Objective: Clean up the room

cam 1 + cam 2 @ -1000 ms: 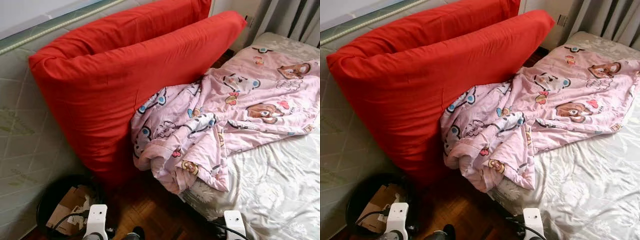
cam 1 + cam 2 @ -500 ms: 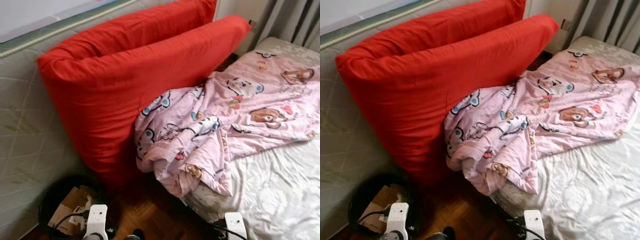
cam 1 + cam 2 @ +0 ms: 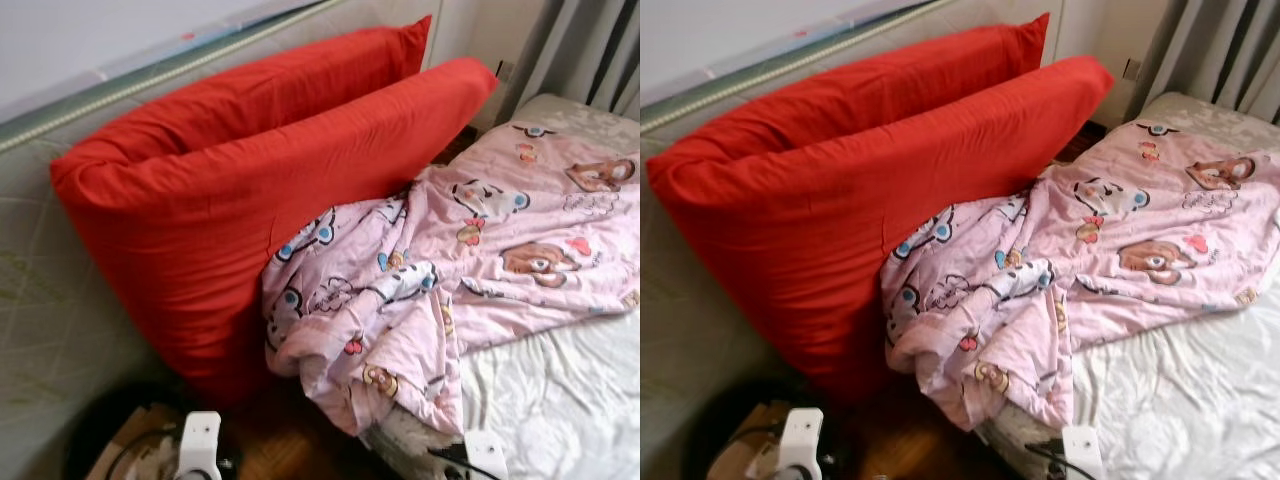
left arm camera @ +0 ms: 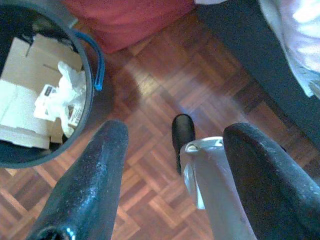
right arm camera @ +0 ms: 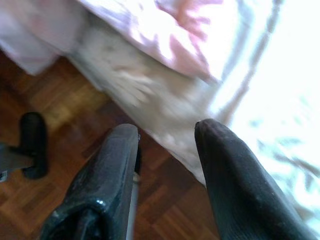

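Observation:
A pink cartoon-print blanket (image 3: 450,270) lies crumpled across the bed, one bunched corner hanging over the near edge. One big red folded cushion leans against an upended mattress (image 3: 50,310) on the left. My left gripper (image 4: 172,165) hangs open above the parquet floor, empty, close to a dark bin (image 4: 89,107). My right gripper (image 5: 165,165) is open and empty too, pointing down at the bed's edge where the pale sheet (image 5: 260,90) meets the floor. Both wrists (image 3: 200,445) sit at the bottom of the eye views.
The dark bin holds cardboard (image 4: 20,100) and crumpled white paper. The bed with its pale patterned sheet (image 3: 560,400) takes up the right side. Grey curtains (image 3: 590,50) hang at the far right. Parquet floor (image 4: 165,85) runs between bin and bed.
The camera has tilted up and shifted, so cushion and blanket sit lower and the bin has slid nearly out of the eye views. Blanket and cushion stay put; both arms have moved.

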Motion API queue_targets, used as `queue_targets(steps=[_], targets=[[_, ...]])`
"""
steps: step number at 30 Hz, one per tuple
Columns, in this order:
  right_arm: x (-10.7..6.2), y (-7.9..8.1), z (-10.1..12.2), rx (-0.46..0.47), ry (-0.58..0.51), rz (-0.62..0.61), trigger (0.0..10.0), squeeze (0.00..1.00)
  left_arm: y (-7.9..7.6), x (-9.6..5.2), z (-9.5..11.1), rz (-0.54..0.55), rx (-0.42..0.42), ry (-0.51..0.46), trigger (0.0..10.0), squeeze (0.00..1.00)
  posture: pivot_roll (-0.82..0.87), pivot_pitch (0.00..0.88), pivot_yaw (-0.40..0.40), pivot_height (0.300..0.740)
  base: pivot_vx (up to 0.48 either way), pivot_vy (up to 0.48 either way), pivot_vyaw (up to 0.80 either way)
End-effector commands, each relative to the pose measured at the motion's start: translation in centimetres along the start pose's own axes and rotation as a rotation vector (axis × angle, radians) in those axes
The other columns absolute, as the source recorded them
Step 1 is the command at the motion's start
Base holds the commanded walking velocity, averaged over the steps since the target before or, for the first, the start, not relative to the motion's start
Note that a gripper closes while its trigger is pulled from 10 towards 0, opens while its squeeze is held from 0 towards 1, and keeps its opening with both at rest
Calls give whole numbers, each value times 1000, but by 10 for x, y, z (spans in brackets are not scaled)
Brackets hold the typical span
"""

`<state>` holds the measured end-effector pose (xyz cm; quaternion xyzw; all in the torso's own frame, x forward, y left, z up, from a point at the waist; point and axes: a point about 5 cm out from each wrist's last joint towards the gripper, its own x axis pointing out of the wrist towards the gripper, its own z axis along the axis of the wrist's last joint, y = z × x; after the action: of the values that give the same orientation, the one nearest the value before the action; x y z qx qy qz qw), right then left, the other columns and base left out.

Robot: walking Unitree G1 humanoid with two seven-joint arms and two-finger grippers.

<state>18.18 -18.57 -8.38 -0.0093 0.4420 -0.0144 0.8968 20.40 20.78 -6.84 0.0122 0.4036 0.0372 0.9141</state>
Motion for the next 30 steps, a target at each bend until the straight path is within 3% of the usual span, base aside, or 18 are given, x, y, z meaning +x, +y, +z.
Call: queue_targets(steps=[1,6,11,15,16,18,21,22,24,25,30], targets=[[-2,0,-8,12,17,-2,10000,0,1,-2,-7,1,-3,16,10000,0,7,181,9,740,0,0,0],[-2,0,-4,29,-28,-1,10000,0,0,-2,-4,-6,-17,-25,10000,0,4,190,10,740,0,0,0],[-3,1,3,58,-117,20,10000,0,1,-4,2,2,-85,-124,10000,0,8,205,12,740,0,0,0],[-4,2,5,71,-167,31,10000,0,1,-4,8,-1,-94,-183,10000,0,7,210,11,740,0,0,0],[-5,2,7,77,-193,38,10000,0,1,-1,43,-4,-74,-309,10000,0,7,213,12,740,0,0,0],[-6,3,9,72,-233,59,10000,0,4,-4,95,-10,-26,-518,10000,0,2,214,14,740,0,0,0],[-7,5,12,60,-267,83,10000,0,5,-8,103,-13,-15,-589,10000,0,0,214,15,740,0,0,0],[-5,12,75,29,-504,118,10000,0,3,-10,106,-17,-23,-620,10000,0,-3,213,15,740,0,0,0],[-15,19,123,-5,-714,153,10000,0,2,-15,110,-34,-37,-677,10000,0,-7,213,14,740,0,0,0],[-20,21,133,-13,-774,156,10000,0,2,-19,112,-38,-48,-712,10000,0,-12,212,15,740,0,0,0],[-26,27,139,-15,-850,134,10000,0,1,-28,117,-69,-49,-776,10000,0,-7,204,20,740,0,0,0]])
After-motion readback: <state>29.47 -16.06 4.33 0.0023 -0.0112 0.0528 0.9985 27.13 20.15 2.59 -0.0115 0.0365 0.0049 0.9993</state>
